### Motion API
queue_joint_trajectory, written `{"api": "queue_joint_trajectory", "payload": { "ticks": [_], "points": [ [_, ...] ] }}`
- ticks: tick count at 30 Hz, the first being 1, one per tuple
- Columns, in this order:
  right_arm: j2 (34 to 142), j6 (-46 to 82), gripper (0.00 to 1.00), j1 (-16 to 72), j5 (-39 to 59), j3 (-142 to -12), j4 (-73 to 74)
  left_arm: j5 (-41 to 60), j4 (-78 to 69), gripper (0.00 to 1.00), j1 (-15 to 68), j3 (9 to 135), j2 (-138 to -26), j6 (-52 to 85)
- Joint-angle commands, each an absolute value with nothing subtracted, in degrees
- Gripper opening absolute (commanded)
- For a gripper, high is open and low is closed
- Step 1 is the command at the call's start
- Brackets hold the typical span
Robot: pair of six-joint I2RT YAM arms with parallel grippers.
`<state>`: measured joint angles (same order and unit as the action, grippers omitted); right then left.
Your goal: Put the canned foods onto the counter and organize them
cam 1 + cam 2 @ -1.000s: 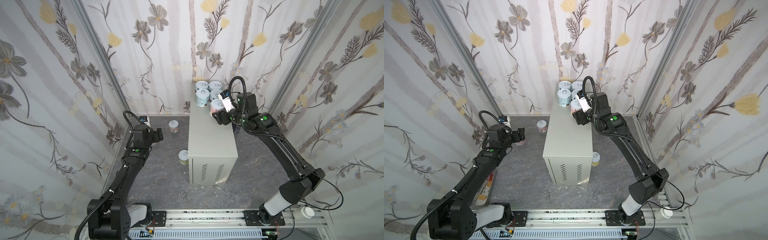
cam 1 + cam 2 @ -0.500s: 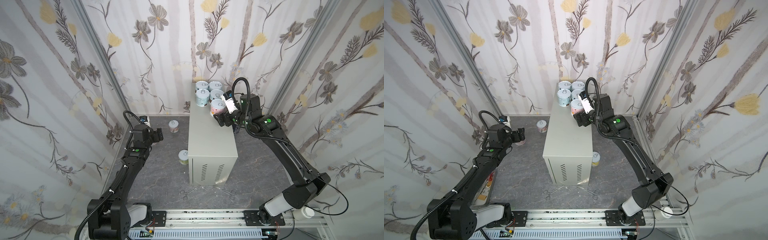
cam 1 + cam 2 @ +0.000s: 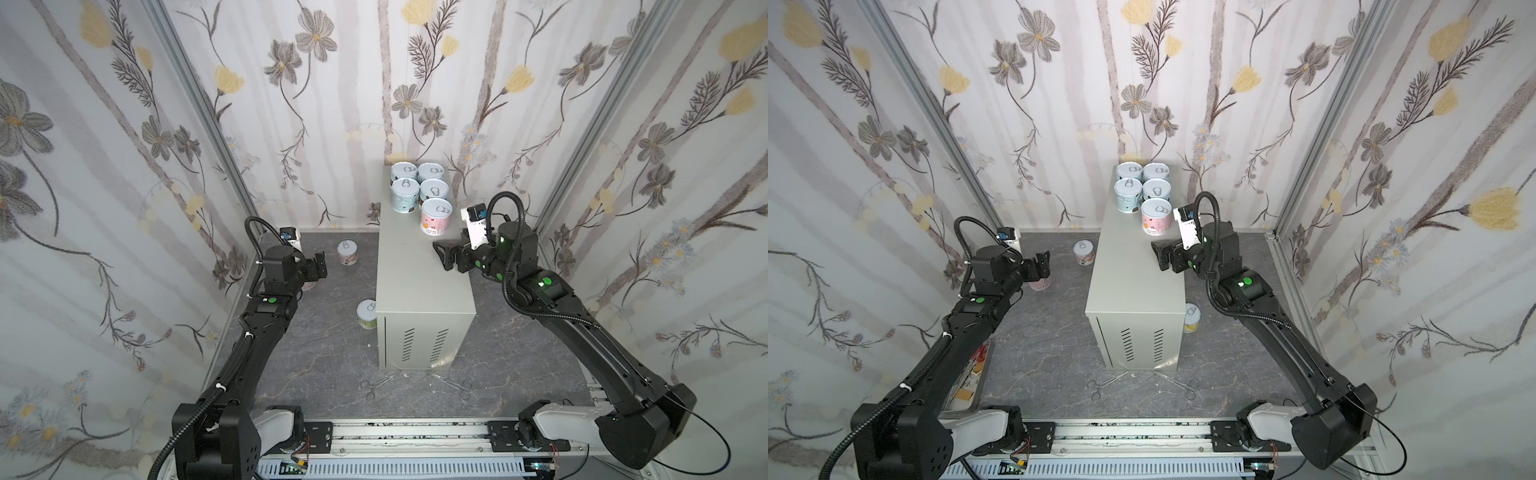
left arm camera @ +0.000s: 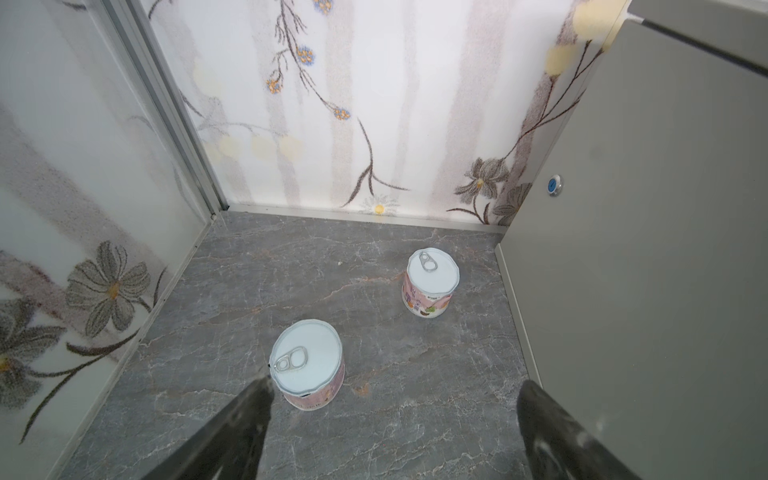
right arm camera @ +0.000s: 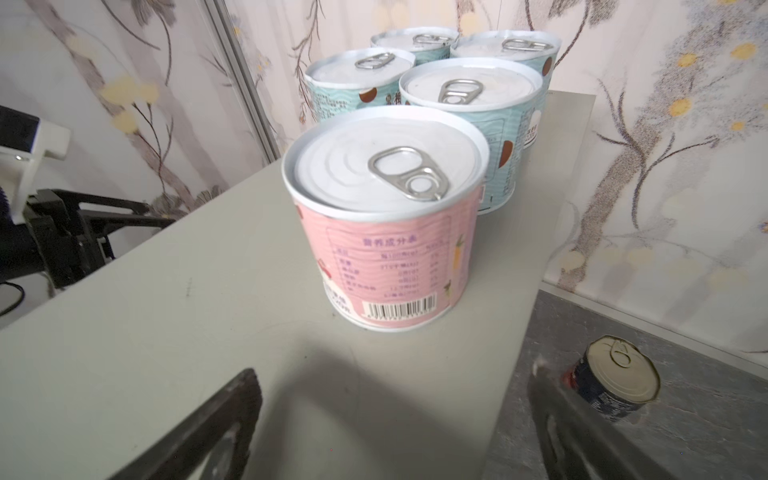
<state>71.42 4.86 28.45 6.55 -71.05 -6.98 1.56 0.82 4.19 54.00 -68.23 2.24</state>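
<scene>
Since it released pink can (image 3: 435,216), right gripper (image 3: 444,256) withdrew, jaws apart | left gripper (image 3: 320,264) unchanged, apart

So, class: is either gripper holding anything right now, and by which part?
Nothing is held. The right gripper is open, clear of the pink-labelled short can; the left gripper is open above the floor.

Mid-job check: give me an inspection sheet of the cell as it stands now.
Surface: counter, front half bare.
Job's things: four teal cans and a pink can grouped at its far end; floor cans: two pink, green, yellow, dark-blue.
Clutter: two forceps on the floor.
Grippers: left gripper open above the near pink can; right gripper open, clear of the pink can.
Cables: black hoses on the arms.
Surroundings: floral walls.
</scene>
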Motion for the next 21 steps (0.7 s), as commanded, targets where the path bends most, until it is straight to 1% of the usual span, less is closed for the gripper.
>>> {"api": "queue_joint_trajectory", "payload": {
  "ticks": [1,6,13,21],
  "points": [
    [69.7,9.0,0.97,28.7,7.5,-66.2,3.9,1.9,-1.2,0.94,4.1,55.4,-68.3,-0.4],
    [69.3,8.9,0.96,29.5,8.4,-64.7,6.5,2.4,-1.9,0.94,4.1,57.5,-70.5,-1.7],
    [69.9,6.6,0.92,30.7,4.7,-63.8,8.1,2.6,-2.4,0.94,4.1,59.8,-72.5,-1.7],
    [73.0,4.3,0.90,31.1,4.5,-64.9,8.5,2.1,-2.0,0.94,4.1,61.2,-74.1,-2.0]
  ]
}}
